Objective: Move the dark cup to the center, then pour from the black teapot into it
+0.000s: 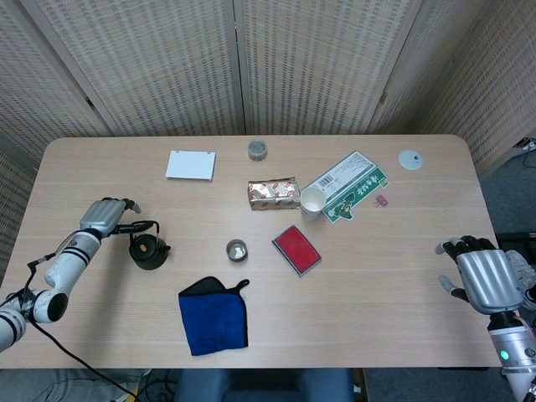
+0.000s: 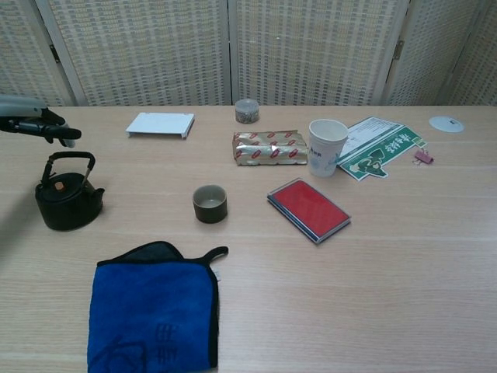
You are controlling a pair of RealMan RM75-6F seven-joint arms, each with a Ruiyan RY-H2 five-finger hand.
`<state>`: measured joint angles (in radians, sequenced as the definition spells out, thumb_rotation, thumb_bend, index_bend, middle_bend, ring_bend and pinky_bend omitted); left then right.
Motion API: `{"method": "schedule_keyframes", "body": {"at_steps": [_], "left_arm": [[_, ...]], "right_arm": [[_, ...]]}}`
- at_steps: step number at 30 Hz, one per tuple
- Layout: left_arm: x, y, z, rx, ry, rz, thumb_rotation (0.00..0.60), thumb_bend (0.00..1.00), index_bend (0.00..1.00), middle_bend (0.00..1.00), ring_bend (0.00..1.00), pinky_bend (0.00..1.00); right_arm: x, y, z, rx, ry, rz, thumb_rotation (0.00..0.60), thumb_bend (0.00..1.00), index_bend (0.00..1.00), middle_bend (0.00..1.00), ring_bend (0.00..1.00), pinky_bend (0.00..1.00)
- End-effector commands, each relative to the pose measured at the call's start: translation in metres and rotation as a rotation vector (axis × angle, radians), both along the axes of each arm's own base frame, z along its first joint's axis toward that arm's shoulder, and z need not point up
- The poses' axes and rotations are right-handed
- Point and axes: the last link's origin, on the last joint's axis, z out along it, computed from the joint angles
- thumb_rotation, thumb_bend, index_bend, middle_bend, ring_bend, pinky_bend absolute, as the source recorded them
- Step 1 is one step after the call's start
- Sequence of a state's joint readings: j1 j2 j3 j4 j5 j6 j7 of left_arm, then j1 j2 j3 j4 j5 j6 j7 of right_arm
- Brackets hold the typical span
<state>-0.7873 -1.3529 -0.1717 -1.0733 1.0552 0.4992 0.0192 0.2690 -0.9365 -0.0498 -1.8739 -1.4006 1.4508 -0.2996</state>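
The black teapot [image 1: 149, 250] [image 2: 68, 199] stands upright at the table's left, its bail handle raised. My left hand [image 1: 109, 216] [image 2: 35, 124] hovers just behind and left of it, holding nothing, its fingers stretched toward the top of the handle; whether they touch it I cannot tell. The dark cup [image 1: 237, 249] [image 2: 210, 203] sits upright near the table's middle, right of the teapot, with no hand near it. My right hand [image 1: 483, 279] hangs at the table's right edge, holding nothing, and the chest view does not show it.
A blue cloth [image 2: 154, 306] lies in front of the cup. A red box [image 2: 308, 209], a paper cup [image 2: 327, 146], a foil packet [image 2: 270, 148] and a green-and-white packet [image 2: 378, 148] lie to the right. Further back are a white box [image 2: 160, 124] and a small tin [image 2: 247, 111].
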Motion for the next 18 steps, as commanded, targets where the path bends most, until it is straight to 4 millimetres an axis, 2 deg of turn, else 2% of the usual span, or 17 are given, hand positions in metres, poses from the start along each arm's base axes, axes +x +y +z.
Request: {"method": "schedule_keyframes", "body": {"at_steps": [1, 8, 18], "left_arm": [[0.001, 0.000, -0.006, -0.015, 0.009, -0.001, 0.085, 0.10, 0.33, 0.24, 0.23, 0.11], [0.003, 0.002, -0.020, -0.046, 0.039, 0.003, 0.083, 0.10, 0.34, 0.24, 0.23, 0.11], [0.006, 0.001, -0.026, -0.065, 0.076, -0.013, 0.082, 0.10, 0.41, 0.24, 0.23, 0.11]], "right_arm": [[-0.002, 0.000, 0.000, -0.001, -0.004, -0.005, 0.600, 0.19, 0.43, 0.42, 0.32, 0.40], [-0.008, 0.001, 0.002, -0.006, -0.017, -0.018, 0.600, 0.19, 0.43, 0.42, 0.32, 0.40], [-0.014, 0.002, 0.002, -0.010, -0.030, -0.032, 0.600, 0.19, 0.43, 0.42, 0.32, 0.40]]}}
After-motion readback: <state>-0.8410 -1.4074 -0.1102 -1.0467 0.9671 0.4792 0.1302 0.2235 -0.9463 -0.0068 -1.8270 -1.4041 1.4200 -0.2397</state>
